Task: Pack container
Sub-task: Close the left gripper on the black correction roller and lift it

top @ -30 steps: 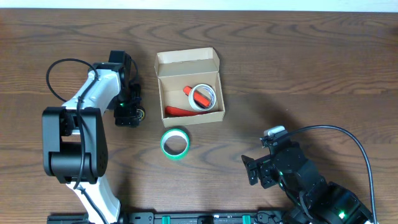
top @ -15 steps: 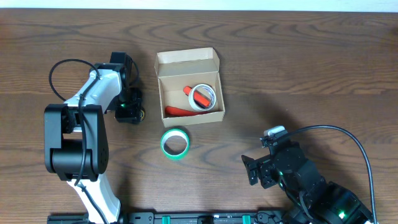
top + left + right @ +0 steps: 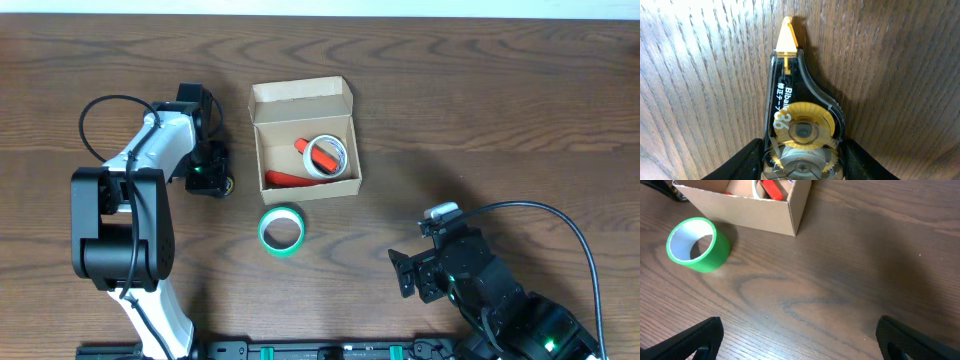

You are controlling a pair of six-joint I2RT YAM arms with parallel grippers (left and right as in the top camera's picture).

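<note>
The container, a tan cardboard box (image 3: 300, 97) with its flap lid open at the back, sits at mid-table. It holds a white tape roll (image 3: 329, 153) and a red tool (image 3: 287, 179). It also shows in the right wrist view (image 3: 740, 214). A green tape roll (image 3: 282, 230) lies just in front of the box, also in the right wrist view (image 3: 697, 244). My left gripper (image 3: 209, 176) is left of the box, its jaws pressed on both sides of a black-and-yellow correction tape dispenser (image 3: 800, 110) on the wood. My right gripper (image 3: 800, 340) is open and empty at front right.
The left arm's cable (image 3: 95, 120) loops over the table at the left. The right arm's body (image 3: 480, 290) and cable fill the front right corner. Bare wood lies between the box and the right gripper.
My left gripper has shifted slightly toward the back of the table, at the correction tape dispenser. The right arm, box and green roll have not moved.
</note>
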